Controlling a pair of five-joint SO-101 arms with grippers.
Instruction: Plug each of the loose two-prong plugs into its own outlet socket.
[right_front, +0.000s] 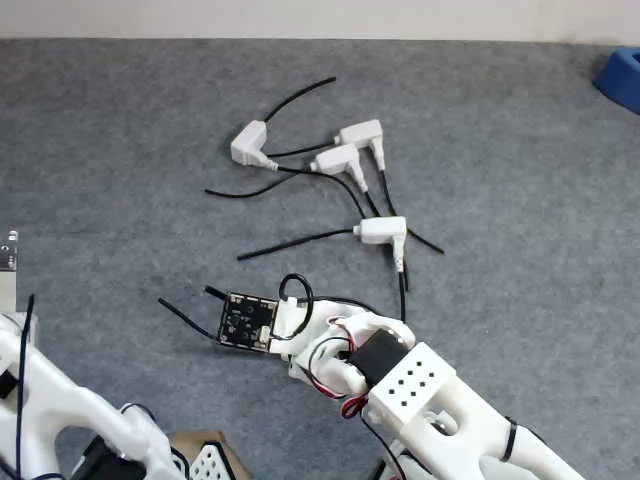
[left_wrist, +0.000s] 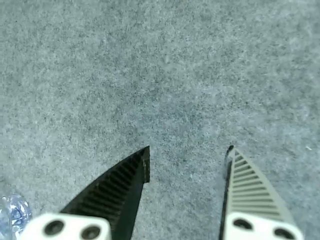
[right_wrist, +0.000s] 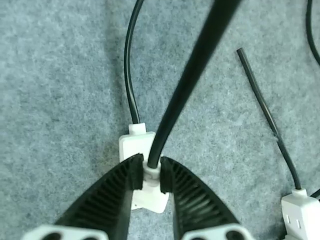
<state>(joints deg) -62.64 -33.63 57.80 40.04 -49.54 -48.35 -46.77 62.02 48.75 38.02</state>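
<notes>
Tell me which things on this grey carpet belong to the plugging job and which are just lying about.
Job:
- the plug gripped in the right pincer
- the white block under it
- four white plugs with black cords, already in their sockets

Lying about:
- the blue object at the far corner
- the brown piece at the near edge
</notes>
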